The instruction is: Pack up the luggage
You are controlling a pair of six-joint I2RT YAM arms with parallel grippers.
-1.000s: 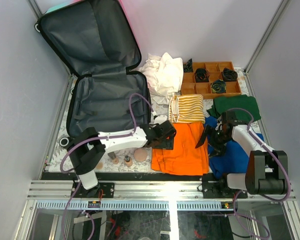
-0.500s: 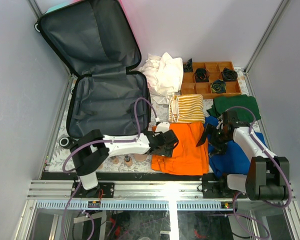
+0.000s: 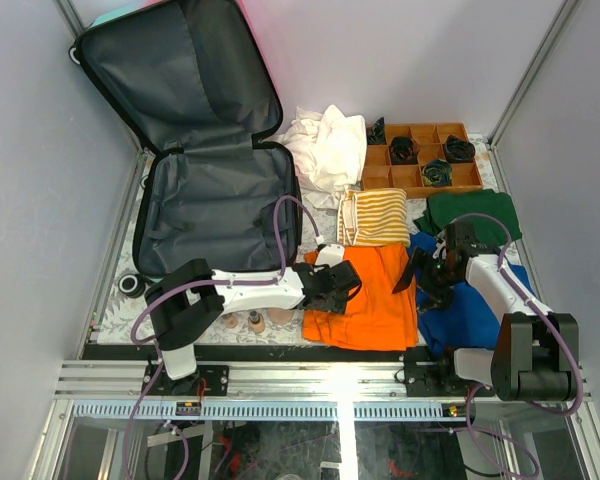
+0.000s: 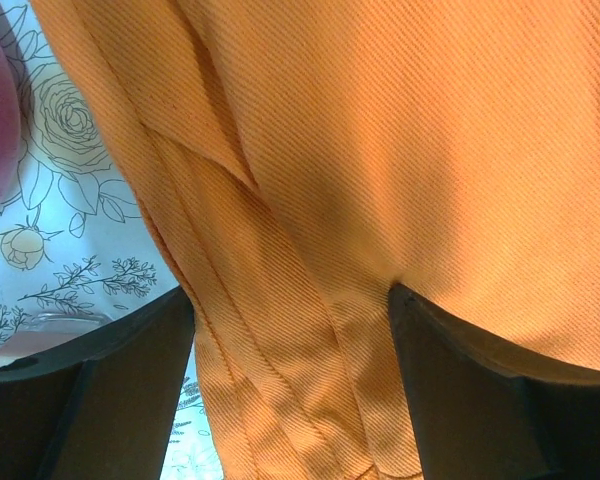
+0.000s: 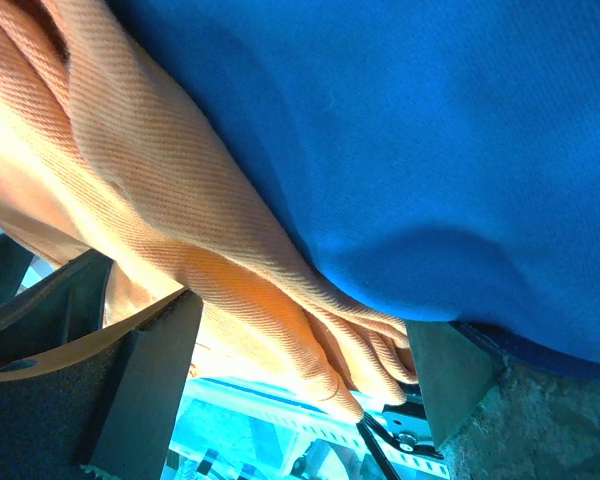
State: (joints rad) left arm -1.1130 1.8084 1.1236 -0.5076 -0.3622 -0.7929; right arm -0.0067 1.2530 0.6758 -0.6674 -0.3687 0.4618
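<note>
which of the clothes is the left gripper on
The orange garment at front centre; the left gripper straddles its left edge. The white pile, striped top, green garment and blue garment lie elsewhere.

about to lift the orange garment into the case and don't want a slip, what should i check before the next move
1. Room in the pink-and-teal hard-shell suitcase: ok, it lies open with its grey lining bare.
2. Placement of left pincer: ok, it straddles the left edge of the folded orange fabric garment.
3. Grip by left pincer: not ok, jaws apart.
4. Only orange in right pincer: not ok, the crumpled blue fabric garment bulges in too.
5. Clearance from the yellow-and-white striped cloth: cannot tell, edges meet.
</note>
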